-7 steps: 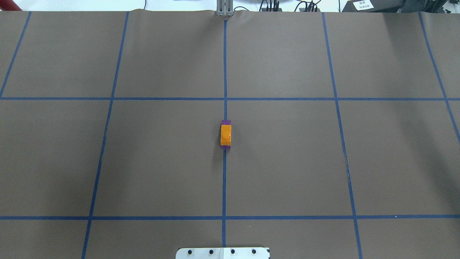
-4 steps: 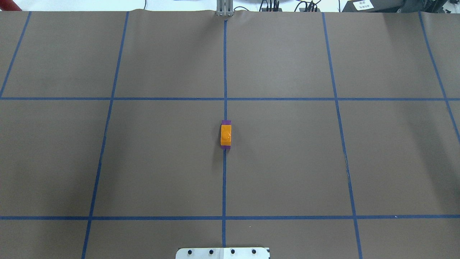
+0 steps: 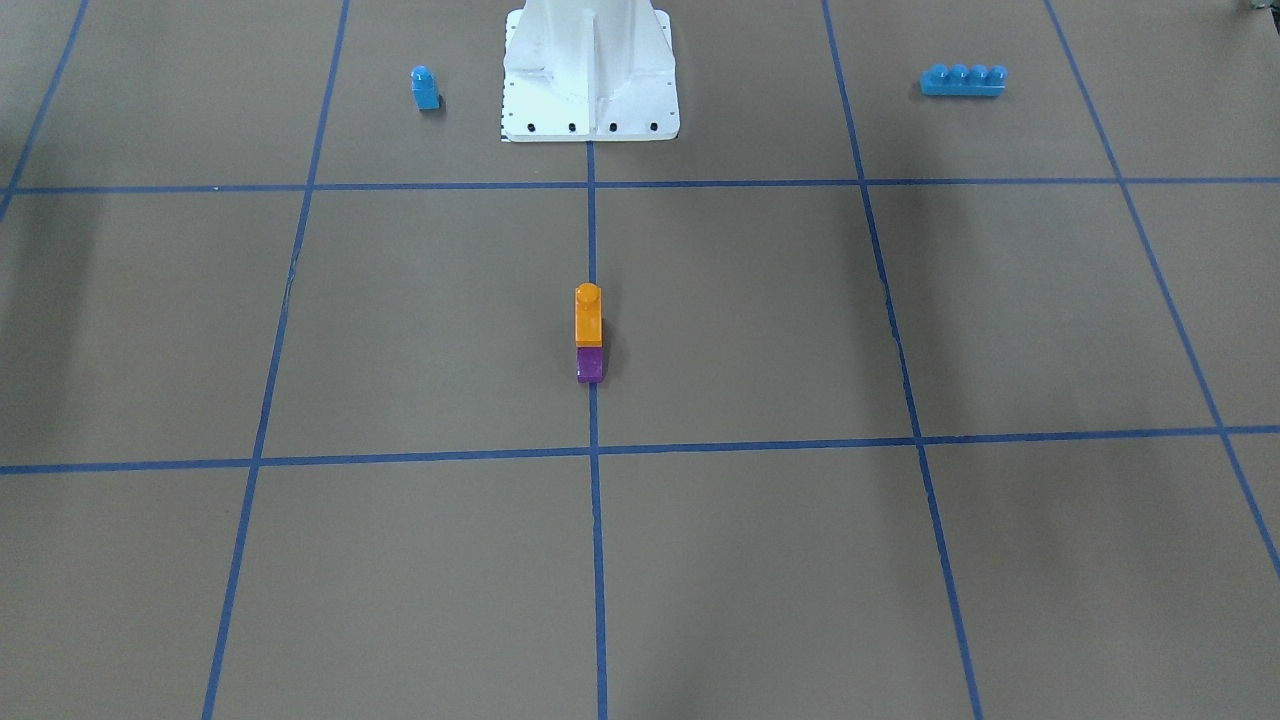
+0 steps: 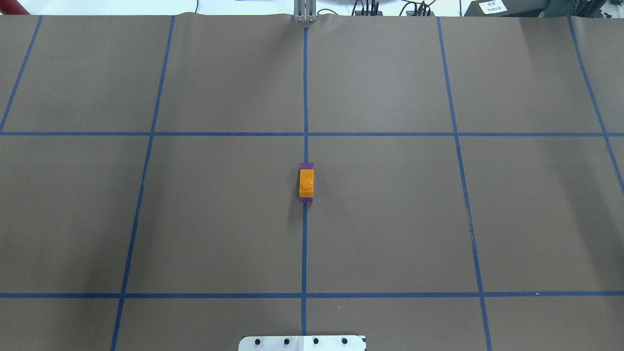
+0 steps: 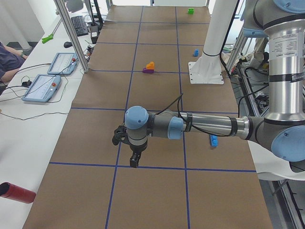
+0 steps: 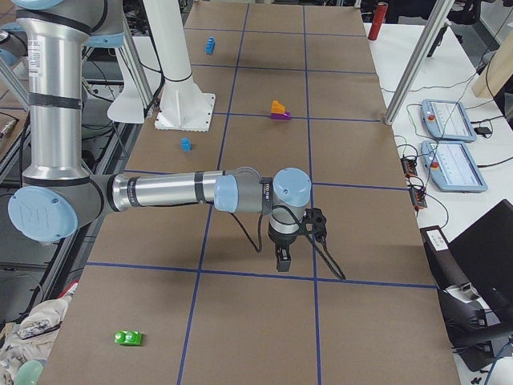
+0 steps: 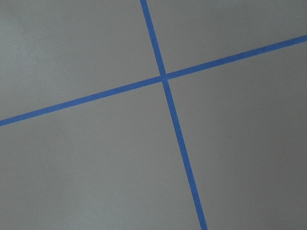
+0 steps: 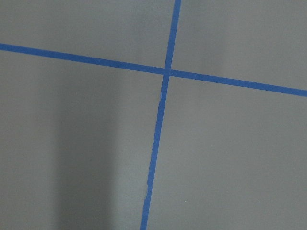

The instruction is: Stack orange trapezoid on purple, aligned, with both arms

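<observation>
Already stacked: orange trapezoid (image 3: 588, 318) sits on purple (image 3: 590, 365), on the surface (image 3: 300, 320) at its centre tape line (image 3: 592, 230); alignment looks good.
Left fingers (image 5: 135, 159) and right fingers (image 6: 282, 261) hang well apart from it; open or closed, cannot tell. Next: confirm seating only.

Brown worktop (image 3: 300, 560) is carrying a grid of blue tape lines (image 4: 303, 243). Small blue single-stud brick (image 3: 425, 88) is standing near the white pedestal (image 3: 590, 70). Long blue four-stud brick (image 3: 963, 80) is lying well apart on the pedestal's other side. Green brick (image 6: 129, 338) is lying near one end of the worktop. Red cylinder (image 5: 16, 192) is lying on the white side bench (image 5: 28, 133), and two grey tablets (image 5: 42, 88) are resting farther along it.
</observation>
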